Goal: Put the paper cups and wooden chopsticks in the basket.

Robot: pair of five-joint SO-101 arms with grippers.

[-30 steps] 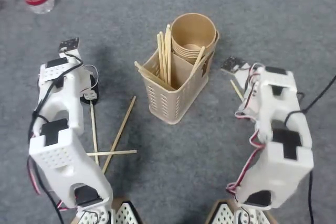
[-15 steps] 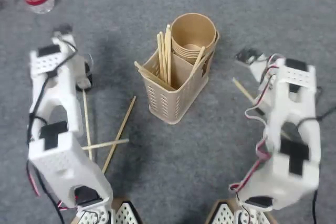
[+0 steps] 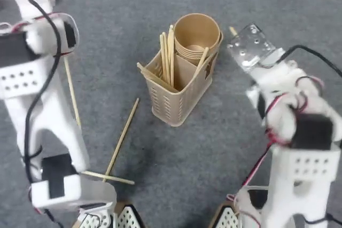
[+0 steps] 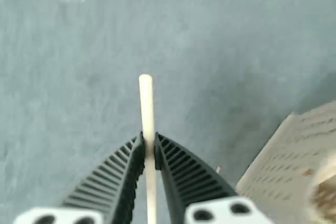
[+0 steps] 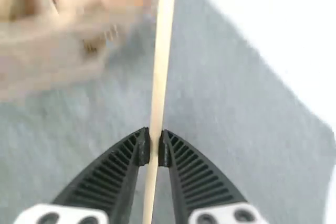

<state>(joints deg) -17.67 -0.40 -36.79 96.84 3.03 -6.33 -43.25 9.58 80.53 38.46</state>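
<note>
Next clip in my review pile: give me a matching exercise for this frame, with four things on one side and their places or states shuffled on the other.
Things:
1. paper cups
2. left gripper
3. loose chopstick
4. basket

Places or states:
A. lying flat on the grey mat
B. standing upright at the middle of the mat
C. nested together inside the basket's far end
D. shut on a held chopstick

Pairs: 1-C, 2-D, 3-A, 4-B
</note>
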